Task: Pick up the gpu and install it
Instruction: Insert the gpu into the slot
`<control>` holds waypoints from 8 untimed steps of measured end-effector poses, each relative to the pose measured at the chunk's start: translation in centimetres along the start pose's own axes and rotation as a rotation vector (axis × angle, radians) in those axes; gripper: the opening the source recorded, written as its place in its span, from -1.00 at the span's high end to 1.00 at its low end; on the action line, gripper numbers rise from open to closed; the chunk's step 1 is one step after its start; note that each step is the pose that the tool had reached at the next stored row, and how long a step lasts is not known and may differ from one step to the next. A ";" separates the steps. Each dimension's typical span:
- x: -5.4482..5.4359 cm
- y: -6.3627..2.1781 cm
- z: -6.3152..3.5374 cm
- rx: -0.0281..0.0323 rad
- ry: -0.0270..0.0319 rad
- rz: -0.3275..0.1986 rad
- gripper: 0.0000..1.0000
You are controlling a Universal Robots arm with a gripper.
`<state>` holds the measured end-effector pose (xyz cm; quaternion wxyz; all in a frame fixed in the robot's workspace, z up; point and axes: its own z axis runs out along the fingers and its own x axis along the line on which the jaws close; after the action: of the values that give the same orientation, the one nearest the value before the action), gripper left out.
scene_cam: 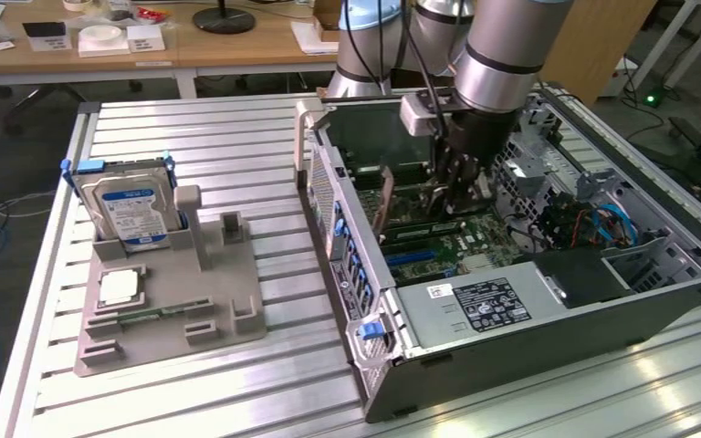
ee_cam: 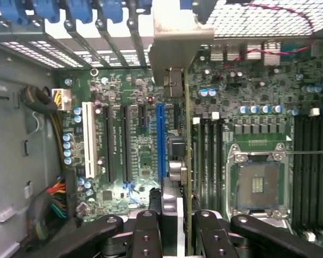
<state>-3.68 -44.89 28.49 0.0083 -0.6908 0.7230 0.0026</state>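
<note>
My gripper [scene_cam: 458, 193] reaches down into the open computer case [scene_cam: 363, 274], over the motherboard [scene_cam: 448, 246]. It is shut on the gpu [scene_cam: 389, 203], which hangs on edge above the board. In the wrist view the gpu [ee_cam: 188, 161] appears edge-on as a thin green line between the black fingers [ee_cam: 146, 232]. Its silver bracket [ee_cam: 175, 48] points at the case's rear slot openings. The card's edge runs just beside the long blue slot [ee_cam: 160, 140], between that slot and the black memory slots. Whether the card touches the board I cannot tell.
On the table at the exterior view's left, a grey fixture [scene_cam: 168, 310] carries a silver hard drive with a blue label [scene_cam: 131, 208]. The power supply [scene_cam: 485, 306] fills the case's near end, with a drive cage and blue cables [scene_cam: 612, 224] on the exterior view's right. An empty processor socket [ee_cam: 257, 185] lies past the memory slots.
</note>
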 end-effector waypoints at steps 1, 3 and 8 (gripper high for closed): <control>0.2 0.02 0.07 0.0000 -0.0001 0.000 0.44; 0.4 0.17 0.21 0.0000 0.0000 0.000 0.44; 0.5 1.21 0.97 0.0001 -0.0001 -0.001 0.44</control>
<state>-4.90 -45.30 27.51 0.0084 -0.6913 0.7225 0.0026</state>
